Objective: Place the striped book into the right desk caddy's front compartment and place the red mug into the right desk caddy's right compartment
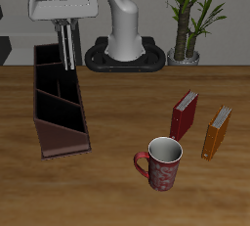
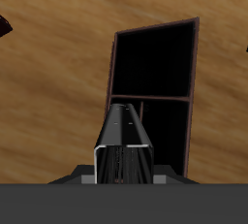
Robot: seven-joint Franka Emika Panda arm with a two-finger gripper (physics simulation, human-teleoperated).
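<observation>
Striped book (image 2: 124, 145) is pinched in my claw (image 1: 66, 66), edge-on in the wrist view, its dark spine running out between my fingers (image 1: 64, 46), and I'm holding it above the right desk caddy (image 1: 59, 108). In the exterior view the book shows only as a thin pale sliver hanging from the claw over the caddy's back end, the end farthest from the table's front edge. From the wrist I see dark open compartments of the caddy below the book, a divider crossing between them; which compartment lies directly under the book I cannot tell. The caddy's end toward the table's front edge slopes down to a low right side. The red mug (image 1: 160, 163) stands upright on the table (image 1: 107, 181) near that front edge, well apart from the caddy, handle turned toward the caddy's side. Just behind the mug stands the plain red book (image 1: 184, 115), and beside that the orange book (image 1: 217, 132), both upright
</observation>
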